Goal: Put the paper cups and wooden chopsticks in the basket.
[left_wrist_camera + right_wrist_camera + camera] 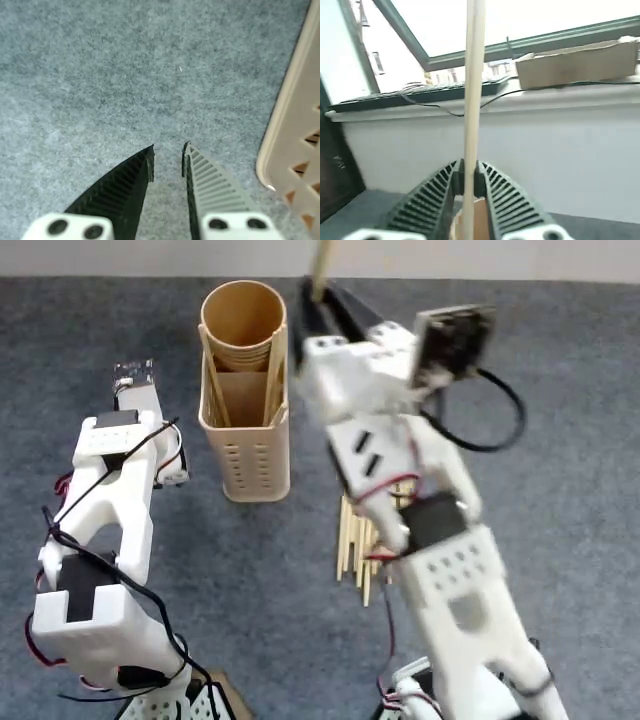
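Observation:
A tan perforated basket (pixel 246 445) stands on the grey carpet with brown paper cups (pixel 243 322) nested in its far end and chopsticks (pixel 272 380) leaning inside. My right gripper (pixel 318 310) is raised just right of the basket's far end, shut on one wooden chopstick (pixel 472 90) that stands upright between its fingers. Several loose chopsticks (pixel 358 540) lie on the carpet under the right arm. My left gripper (pixel 167 160) hovers low over bare carpet left of the basket (pixel 295 125), its jaws slightly apart and holding nothing.
The left arm (pixel 110 500) stretches along the carpet left of the basket. A white wall and window (pixel 520 30) with a cardboard box (pixel 575 65) on the sill lie beyond the table's far edge.

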Controlling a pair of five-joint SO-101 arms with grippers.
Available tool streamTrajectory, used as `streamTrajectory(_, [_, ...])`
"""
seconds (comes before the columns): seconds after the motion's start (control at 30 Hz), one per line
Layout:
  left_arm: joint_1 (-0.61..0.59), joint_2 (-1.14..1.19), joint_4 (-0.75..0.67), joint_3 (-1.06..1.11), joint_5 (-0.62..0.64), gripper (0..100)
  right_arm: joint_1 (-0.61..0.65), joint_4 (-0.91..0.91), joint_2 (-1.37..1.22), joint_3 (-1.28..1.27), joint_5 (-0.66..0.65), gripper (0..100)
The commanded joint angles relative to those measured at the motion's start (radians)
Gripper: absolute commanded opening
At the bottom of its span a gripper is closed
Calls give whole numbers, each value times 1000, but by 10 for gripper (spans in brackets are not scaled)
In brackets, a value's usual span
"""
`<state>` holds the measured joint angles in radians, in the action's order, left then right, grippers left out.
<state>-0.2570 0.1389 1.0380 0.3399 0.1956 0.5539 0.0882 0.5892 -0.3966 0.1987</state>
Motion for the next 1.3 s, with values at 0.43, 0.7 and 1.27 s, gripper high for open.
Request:
streamTrajectory(0.43, [19, -24, -11, -4, 8, 133, 70, -93, -317, 44, -106, 132])
streamTrajectory(0.7, [19, -24, -11, -4, 8, 133, 70, 65, -180, 102, -107, 162])
streamTrajectory(1.27, [19, -24, -11, -4, 8, 133, -269, 923, 65, -79, -321, 135])
